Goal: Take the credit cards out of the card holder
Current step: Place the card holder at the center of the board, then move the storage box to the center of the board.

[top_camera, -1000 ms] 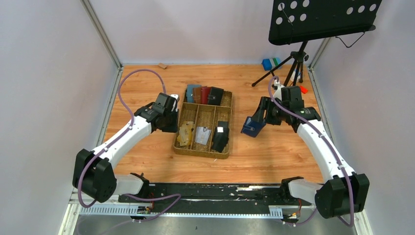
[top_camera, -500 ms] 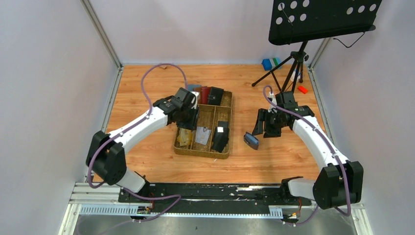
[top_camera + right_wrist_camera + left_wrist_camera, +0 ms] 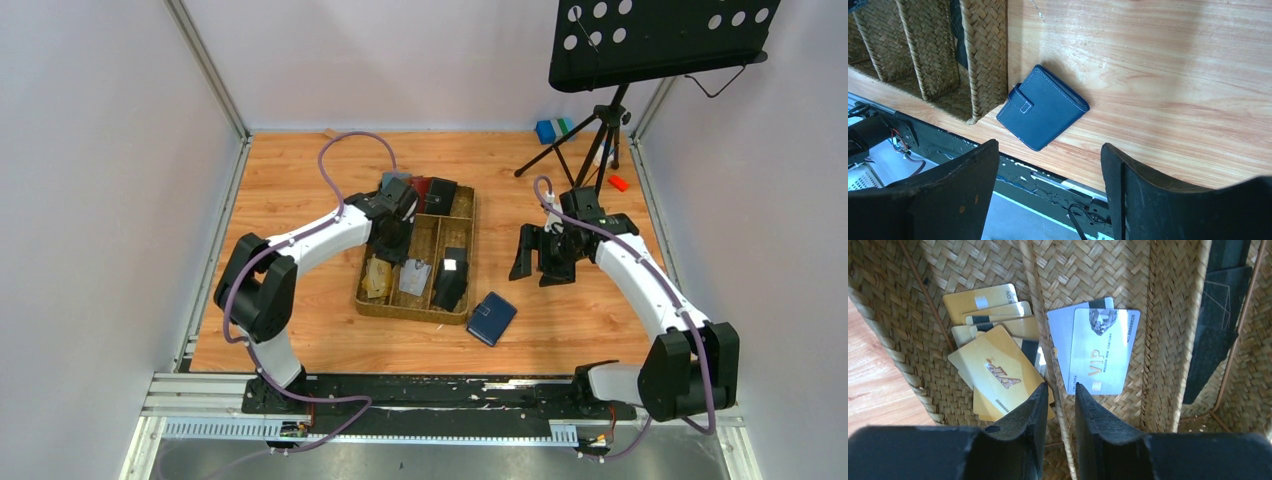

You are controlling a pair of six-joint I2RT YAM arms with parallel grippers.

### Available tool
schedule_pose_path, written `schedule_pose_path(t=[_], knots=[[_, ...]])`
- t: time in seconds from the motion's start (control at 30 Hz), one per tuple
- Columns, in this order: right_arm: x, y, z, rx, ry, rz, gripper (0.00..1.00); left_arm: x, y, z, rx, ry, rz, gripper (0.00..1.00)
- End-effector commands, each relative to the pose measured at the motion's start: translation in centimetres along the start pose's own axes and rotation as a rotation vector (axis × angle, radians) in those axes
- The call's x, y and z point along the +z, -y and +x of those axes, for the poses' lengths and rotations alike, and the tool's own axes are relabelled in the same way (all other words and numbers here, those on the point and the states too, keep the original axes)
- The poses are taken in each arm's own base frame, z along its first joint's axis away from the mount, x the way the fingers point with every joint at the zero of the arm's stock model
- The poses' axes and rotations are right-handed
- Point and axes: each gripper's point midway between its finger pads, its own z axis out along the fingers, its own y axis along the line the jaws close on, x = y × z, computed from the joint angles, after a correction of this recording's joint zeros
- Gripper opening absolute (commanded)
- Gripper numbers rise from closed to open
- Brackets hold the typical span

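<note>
- Card holder [image 3: 492,318]: navy, folded shut, lying flat on the counter [image 3: 300,180]. It sits at about 4 o'clock off the woven tray [image 3: 470,250], just beside the tray's near right corner. Cannot tell if they touch.
- On the right wrist view the card holder [image 3: 1043,107] has its tab [image 3: 1023,100] strapped across the edge that faces the tray wall [image 3: 983,50].
- Credit cards: all loose in the tray, none showing in the holder.
- Gold cards [image 3: 993,372]: a fanned, overlapping pile in the left compartment, also seen from above [image 3: 377,277].
- Grey-white cards [image 3: 1100,350]: two stacked in the middle compartment, top one printed "VIP", also seen from above [image 3: 414,277].
- Left pincer [image 3: 1062,395]: fingers a narrow slit apart, nothing gripped, over the divider between the gold and grey-white piles. From above, the left pincer [image 3: 393,245] points down into the tray.
- Right pincer [image 3: 1049,146]: fingers spread wide, empty, above the counter with the holder below it, not touching. From above, the right pincer [image 3: 538,272] is at roughly 1 o'clock from the holder.
- Black cards [image 3: 452,278]: in the tray's right compartment.
- Spare holders [image 3: 440,195]: a row at the tray's 12 o'clock end.
- Music stand [image 3: 655,40]: at the far right, around 2 o'clock.
</note>
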Motion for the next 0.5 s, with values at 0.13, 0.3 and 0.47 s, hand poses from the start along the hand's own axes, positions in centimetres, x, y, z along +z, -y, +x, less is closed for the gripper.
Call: schedule_pose_path(t=[0.13,0.3,0.47], knots=[[-1.2,-0.4,0.3,0.004,0.062,0.013,0.72,1.3,-0.2,-2.7,-0.040,0.052,-0.055,0.09],[-1.5,-1.4,0.1,0.016,0.087,-0.036,0.72,2.0,-1.4,-3.7,-0.044,0.042,-0.146,0.00],[-1.9,-1.4,0.8,-0.012,0.073,-0.036,0.73,2.5,-2.1,-6.1,-0.065,0.066,-0.147,0.00]])
